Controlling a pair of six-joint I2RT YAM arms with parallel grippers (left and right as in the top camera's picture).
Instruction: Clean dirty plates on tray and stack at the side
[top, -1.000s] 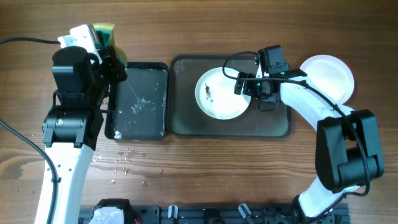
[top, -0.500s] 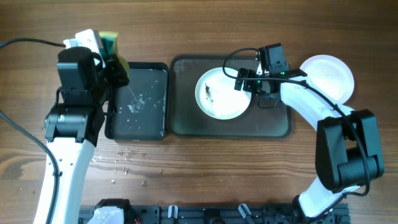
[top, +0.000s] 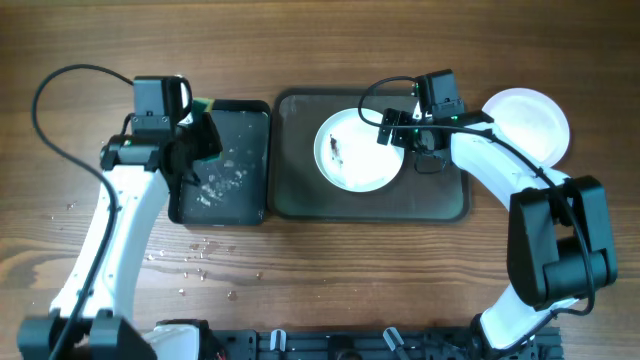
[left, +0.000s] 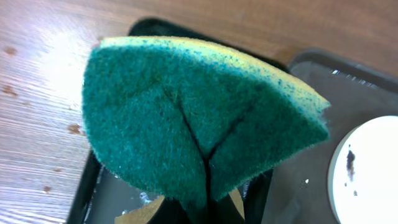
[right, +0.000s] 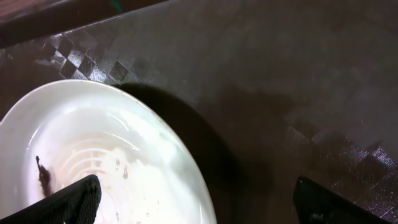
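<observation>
The left fingers (top: 203, 138) were clamped on a green and yellow sponge (left: 199, 118), folded in their grip, above the upper left corner of the small black tray (top: 240, 190), which was wet and flecked with white. Right of it, the grey tray (top: 300, 195) held one white plate (top: 355, 165) at its upper centre, with a dark smudge (top: 335, 150) left of its middle. The right fingers (right: 71, 199) were spread wide across that plate's right rim, one over the plate and one over the tray. A second plate (top: 525, 120) lay on the table (top: 300, 260) at the upper right, off the tray.
</observation>
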